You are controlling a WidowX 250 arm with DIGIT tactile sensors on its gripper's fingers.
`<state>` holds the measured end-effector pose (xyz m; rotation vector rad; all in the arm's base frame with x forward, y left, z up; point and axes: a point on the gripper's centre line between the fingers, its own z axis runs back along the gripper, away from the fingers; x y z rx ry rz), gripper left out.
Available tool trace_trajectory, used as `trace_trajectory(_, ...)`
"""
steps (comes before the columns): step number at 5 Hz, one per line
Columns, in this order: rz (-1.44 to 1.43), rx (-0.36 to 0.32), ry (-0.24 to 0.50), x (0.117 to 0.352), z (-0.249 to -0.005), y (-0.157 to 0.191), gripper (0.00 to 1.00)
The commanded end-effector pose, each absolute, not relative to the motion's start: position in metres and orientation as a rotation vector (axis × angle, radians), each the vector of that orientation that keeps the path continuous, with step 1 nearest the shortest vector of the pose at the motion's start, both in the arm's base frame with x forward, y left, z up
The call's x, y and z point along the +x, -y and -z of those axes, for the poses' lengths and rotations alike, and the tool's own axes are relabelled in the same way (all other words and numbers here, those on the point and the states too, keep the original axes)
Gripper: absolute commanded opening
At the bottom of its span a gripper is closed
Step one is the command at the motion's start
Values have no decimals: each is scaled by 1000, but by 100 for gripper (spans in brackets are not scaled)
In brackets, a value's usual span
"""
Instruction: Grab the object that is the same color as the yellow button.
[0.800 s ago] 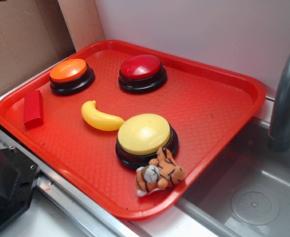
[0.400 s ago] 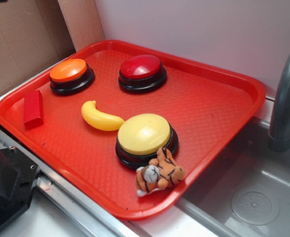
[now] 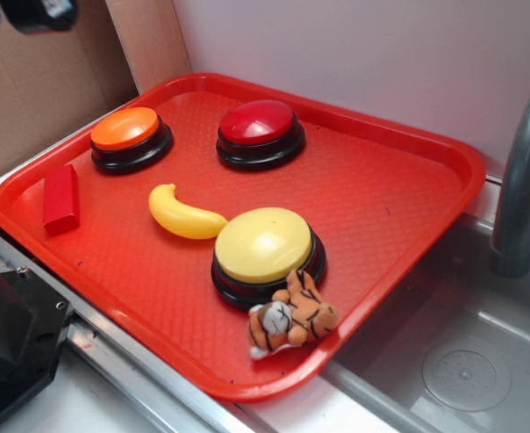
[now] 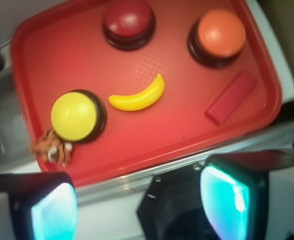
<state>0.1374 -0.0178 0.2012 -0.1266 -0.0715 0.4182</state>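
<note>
1. Change: a dark part of the arm with a bluish glint now shows at the top-left corner of the exterior view; in the two earlier pictures that corner held only cardboard. Nothing on the tray (image 3: 400,194) has shifted.
2. Judgement: the arm has just come into the scene, so the approach is only starting. No contact with anything yet.
3. Gripper (image 4: 137,200): in the wrist view the two fingers (image 4: 227,197) sit at the lower edge, set wide apart, with nothing between them. Hand is empty.
4. Target: the banana (image 3: 186,215) lies flat on the tray, curved, its right tip just beside the yellow button (image 3: 263,244). I cannot tell whether they touch. Its colour matches the button's dome.
5. Other items: orange button (image 3: 128,135) and red button (image 3: 259,128) stand behind the banana; the red block (image 3: 60,198) lies well to its left; the plush tiger (image 3: 292,316) leans against the front of the yellow button.
6. Relation to the hand: in the wrist view the banana (image 4: 138,95) sits near the middle of the tray, well above the fingers and roughly between their lines. The gripper is high over the tray's near edge, well apart from the target.
7. Judgement on next move: travel forward over the banana and descend; grip across its narrow body, keeping clear of the yellow button.
</note>
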Motion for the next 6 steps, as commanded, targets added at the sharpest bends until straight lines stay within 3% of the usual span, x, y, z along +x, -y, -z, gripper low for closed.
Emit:
trace_trajectory(1, -916, -3, 175, 159, -141, 7, 100)
trace_trajectory(3, -1107, 114, 178, 184, -64, -6, 100)
trace_trajectory(4, -1122, 5, 66, 188, -32, -7, 100)
trace_trajectory(6, -1119, -59, 55, 196, -11, -15, 100)
